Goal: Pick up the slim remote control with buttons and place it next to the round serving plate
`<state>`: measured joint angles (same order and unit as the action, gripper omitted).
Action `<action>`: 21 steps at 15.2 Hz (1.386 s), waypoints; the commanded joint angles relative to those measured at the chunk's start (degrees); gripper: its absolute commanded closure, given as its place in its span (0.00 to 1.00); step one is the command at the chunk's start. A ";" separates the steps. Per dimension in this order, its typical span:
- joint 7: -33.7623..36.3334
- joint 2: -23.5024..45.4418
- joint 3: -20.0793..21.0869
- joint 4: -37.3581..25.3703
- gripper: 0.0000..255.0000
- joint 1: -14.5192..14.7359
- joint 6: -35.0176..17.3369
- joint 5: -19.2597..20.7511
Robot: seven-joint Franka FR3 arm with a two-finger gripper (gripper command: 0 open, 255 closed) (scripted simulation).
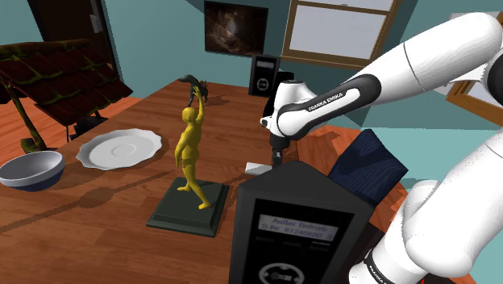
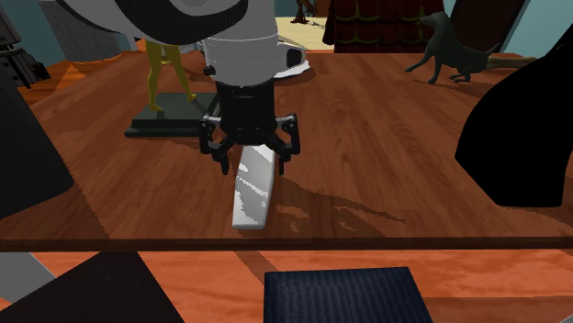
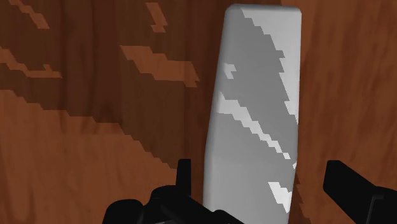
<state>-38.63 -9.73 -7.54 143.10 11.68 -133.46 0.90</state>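
A slim white-grey remote (image 2: 254, 194) lies flat on the brown wooden table (image 2: 386, 156), and no buttons can be made out on it. My black gripper (image 2: 252, 165) hangs straight down over the remote's far end, open. In the wrist view the remote (image 3: 254, 102) runs between my two fingers (image 3: 184, 184), which stand apart on either side without touching it. In the shoulder view the gripper (image 1: 278, 155) is just above the remote (image 1: 258, 169). The round white plate (image 1: 121, 149) sits well towards the shoulder view's left, beyond a figurine.
A yellow figurine (image 1: 189, 149) on a dark square base stands between remote and plate. A grey-blue bowl (image 1: 32, 169) lies left of the plate. A black dog figure (image 2: 450, 46) stands on the far side in the second exterior view. My stand (image 1: 294, 230) and a dark cushion (image 1: 367, 169) are close by.
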 commanded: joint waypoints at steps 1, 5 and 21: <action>-0.25 1.18 -0.09 0.69 0.00 0.03 -1.91 -0.19; -0.37 2.10 -0.12 1.13 0.00 0.06 -3.27 -0.34; -0.28 1.50 -0.10 0.86 1.00 0.04 -2.41 -0.24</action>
<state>-38.89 -7.97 -7.62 144.14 11.76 -136.28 0.61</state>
